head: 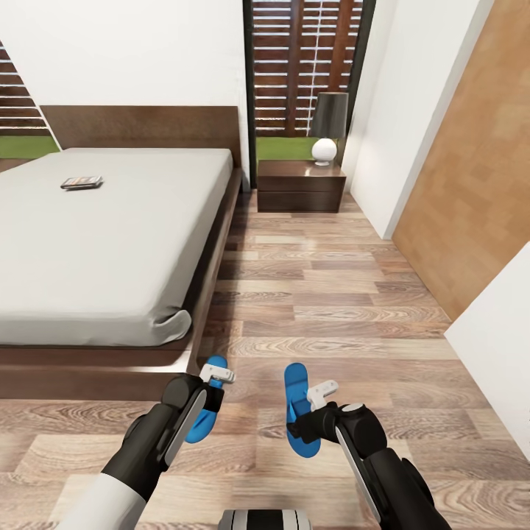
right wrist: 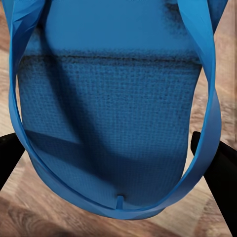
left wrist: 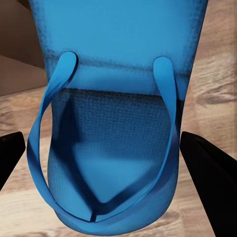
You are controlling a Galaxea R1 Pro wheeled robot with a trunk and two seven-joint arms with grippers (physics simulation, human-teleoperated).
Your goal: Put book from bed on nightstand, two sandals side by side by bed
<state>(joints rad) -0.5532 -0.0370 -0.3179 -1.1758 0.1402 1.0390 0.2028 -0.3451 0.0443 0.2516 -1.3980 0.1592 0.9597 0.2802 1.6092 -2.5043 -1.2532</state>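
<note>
Two blue sandals are held above the wood floor off the foot corner of the bed (head: pixel 110 243). My left gripper (head: pixel 200 405) holds the left sandal (head: pixel 213 364). In the left wrist view the gripper (left wrist: pixel 103 148) has one black finger on each side of that sandal (left wrist: pixel 118 59). My right gripper (head: pixel 300 427) holds the right sandal (head: pixel 296 386), its fingers straddling the toe end of the sole (right wrist: pixel 113 98). The book (head: pixel 81 182) lies on the mattress near the headboard. A dark nightstand (head: pixel 300 188) stands right of the bed.
A lamp (head: pixel 327 125) with a white ball base stands on the nightstand. A white wall and a wooden door (head: pixel 471 191) bound the right side. Open plank floor (head: pixel 331 294) runs between the bed and that wall. Slatted shutters (head: pixel 305 59) fill the back.
</note>
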